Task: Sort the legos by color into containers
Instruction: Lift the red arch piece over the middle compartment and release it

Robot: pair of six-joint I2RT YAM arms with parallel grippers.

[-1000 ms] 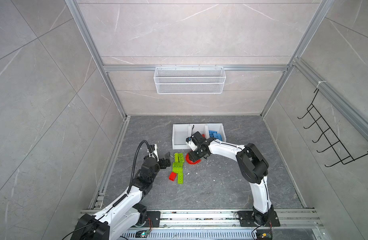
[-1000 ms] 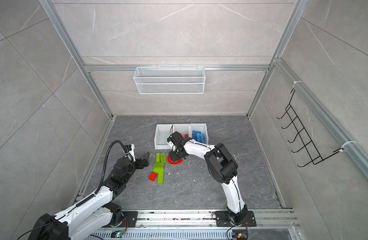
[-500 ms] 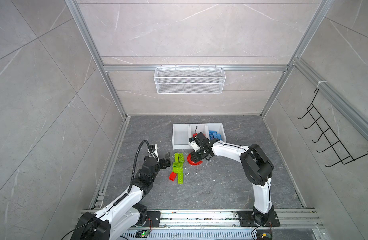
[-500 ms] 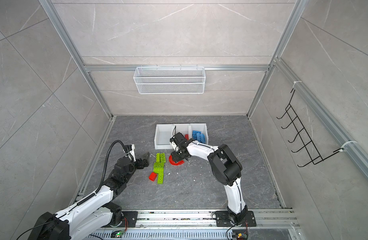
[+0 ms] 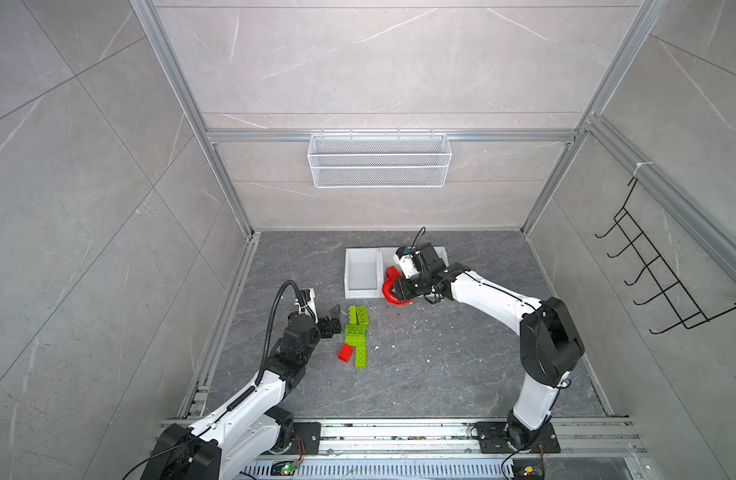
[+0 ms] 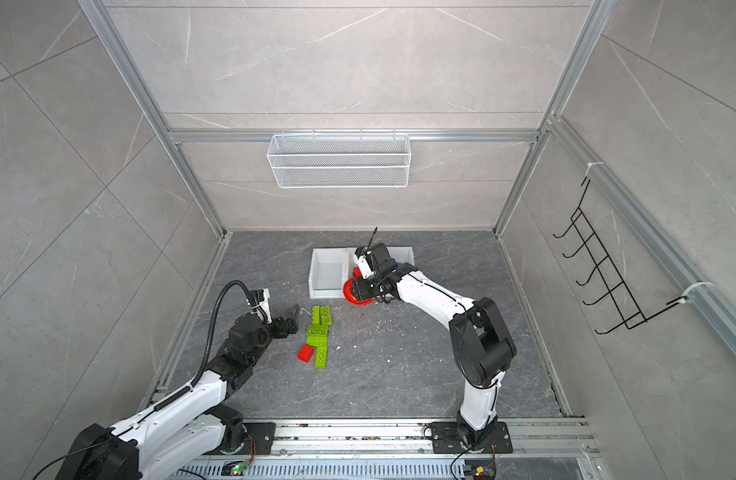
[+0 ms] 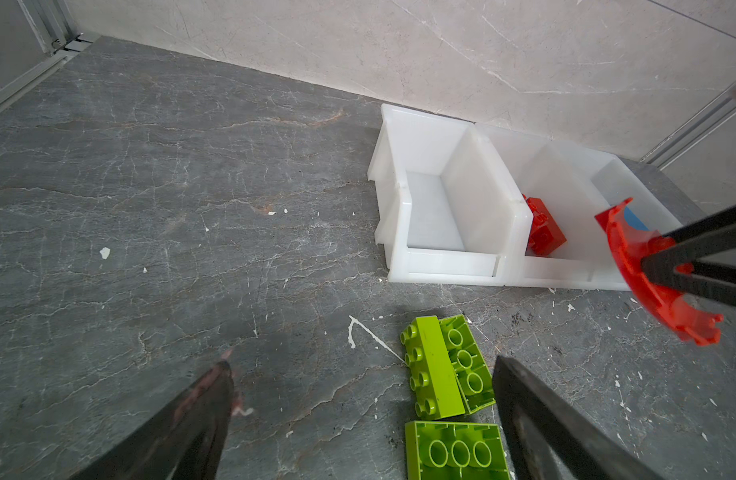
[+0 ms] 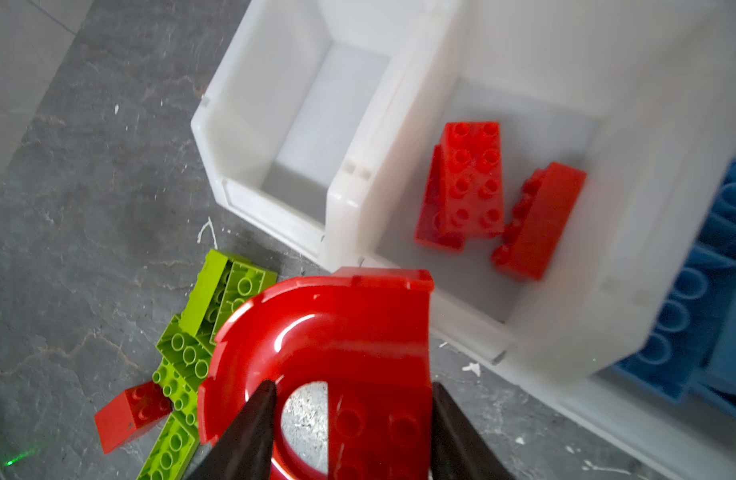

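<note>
My right gripper (image 5: 396, 290) (image 8: 351, 386) is shut on the red arch-shaped lego (image 8: 328, 328) (image 5: 387, 294) (image 6: 348, 293) (image 7: 632, 257), held off the floor just in front of the middle container's low lip. The three joined white containers (image 5: 360, 295) (image 6: 324, 296) (image 7: 449, 266) (image 8: 349, 199) stand at the back. The left one is empty, the middle one holds red bricks (image 8: 470, 183) (image 7: 542, 228), and the right one holds blue bricks (image 8: 698, 291). Several lime green legos (image 5: 355, 332) (image 6: 318, 336) (image 7: 434, 370) and a small red brick (image 5: 345, 353) (image 6: 305, 353) (image 8: 127, 413) lie on the floor. My left gripper (image 5: 336, 318) (image 6: 293, 318) (image 7: 362, 363) stands open and empty beside the green ones.
A white wire mesh basket (image 5: 378, 166) (image 6: 339, 166) hangs on the back wall. A black hook rack (image 5: 657, 282) is on the right wall. Metal rails (image 5: 399, 432) run along the front edge. White specks dot the grey floor.
My right gripper has carried the red arch away from the green legos and back toward the containers. The left arm has stayed still.
</note>
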